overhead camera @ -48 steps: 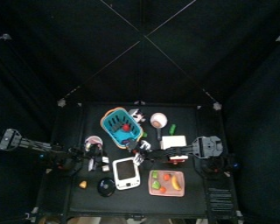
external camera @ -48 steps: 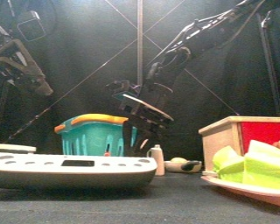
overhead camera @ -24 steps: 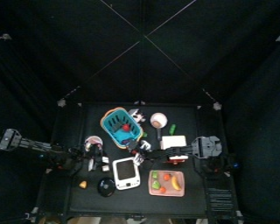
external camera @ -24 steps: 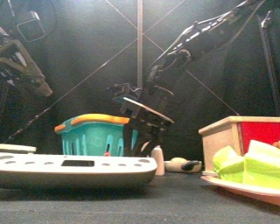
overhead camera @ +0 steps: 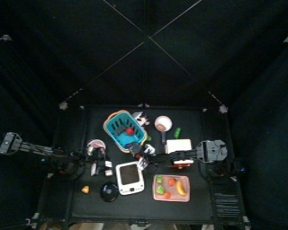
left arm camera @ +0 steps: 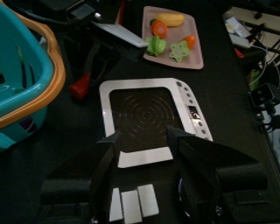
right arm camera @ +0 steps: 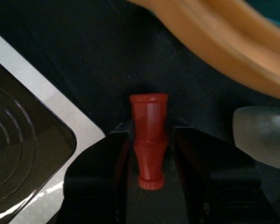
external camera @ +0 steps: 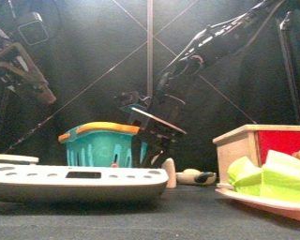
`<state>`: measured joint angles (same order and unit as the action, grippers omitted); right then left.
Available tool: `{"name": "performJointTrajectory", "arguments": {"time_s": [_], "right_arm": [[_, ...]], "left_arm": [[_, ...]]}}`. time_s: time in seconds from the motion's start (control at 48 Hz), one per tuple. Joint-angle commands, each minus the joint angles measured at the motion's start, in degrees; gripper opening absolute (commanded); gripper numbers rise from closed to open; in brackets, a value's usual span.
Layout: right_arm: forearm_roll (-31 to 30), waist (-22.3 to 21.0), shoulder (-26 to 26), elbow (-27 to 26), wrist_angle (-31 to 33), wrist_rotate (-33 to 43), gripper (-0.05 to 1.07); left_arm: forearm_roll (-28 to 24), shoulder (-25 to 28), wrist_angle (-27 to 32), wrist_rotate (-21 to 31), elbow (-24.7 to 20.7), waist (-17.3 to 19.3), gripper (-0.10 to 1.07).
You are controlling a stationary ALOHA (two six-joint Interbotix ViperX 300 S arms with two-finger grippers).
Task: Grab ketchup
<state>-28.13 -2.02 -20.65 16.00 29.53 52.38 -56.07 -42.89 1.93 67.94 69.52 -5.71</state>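
Two claws are at work over the bench [overhead camera: 86, 121], and only one is placed for the task. Nearest the front edge, a white toy cooktop lies flat, with a pink tray [left arm camera: 199, 61] of toy food beside it towards the front right corner. The left claw [left arm camera: 143, 138] is held well above the bench, left of the cooktop, with its jaws spread and nothing between them. It is judged to be parked there, out of the other arm's way.

Just behind the cooktop, near the middle of the bench, the ketchup [right arm camera: 146, 140] is found: a small red bottle in the narrow gap between the cooktop's corner and the orange rim of the teal basket [left arm camera: 14, 79]. The right claw [external camera: 159, 141] is reached across from the right side and lowered steeply over it. That angle is probably forced by the crowding on both sides. Its jaws are set open, one on each side of the bottle, and a sliver of dark bench can be seen between each jaw and the red body, so the bottle is bracketed but not yet pinched.

A closing squeeze is judged to be the next need. The risk is that a jaw will catch the basket rim or the cooktop's edge.
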Motion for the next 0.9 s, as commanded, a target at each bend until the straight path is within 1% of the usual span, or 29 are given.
{"name": "performJointTrajectory", "arguments": {"time_s": [0.0, 0.25, 0.5, 0.583, 0.688, 0.771, 0.875], "right_arm": [[0.35, -0.18, -0.88, 0.35, 0.18, -0.09, 0.68], [0.44, -0.18, -1.76, 0.26, -0.09, -0.09, 0.68], [0.35, -0.09, -1.05, -0.09, 0.18, -0.09, 0.68], [0.26, 0.00, -1.14, -0.09, 0.18, -0.09, 0.63], [0.18, 0.00, -1.14, 0.09, 0.18, 0.00, 0.52], [0.18, 0.00, -0.97, -0.09, 0.18, -0.09, 0.45], [0.09, 0.09, 0.00, -0.44, 0.44, 0.00, 0.43]], "left_arm": [[0.00, 0.18, -0.18, 0.00, -0.79, 0.18, 0.83], [0.00, 0.09, -0.18, 0.00, -0.70, 0.18, 0.83], [0.00, 0.18, -0.18, 0.00, -0.70, 0.18, 0.83], [0.00, 0.09, -0.18, 0.00, -0.79, 0.18, 0.83], [0.00, 0.09, -0.18, 0.00, -0.70, 0.09, 0.83], [0.18, 0.09, -0.18, 0.00, -0.70, 0.18, 0.83], [0.35, 0.09, -0.18, 0.00, -0.70, 0.18, 0.83]]}}
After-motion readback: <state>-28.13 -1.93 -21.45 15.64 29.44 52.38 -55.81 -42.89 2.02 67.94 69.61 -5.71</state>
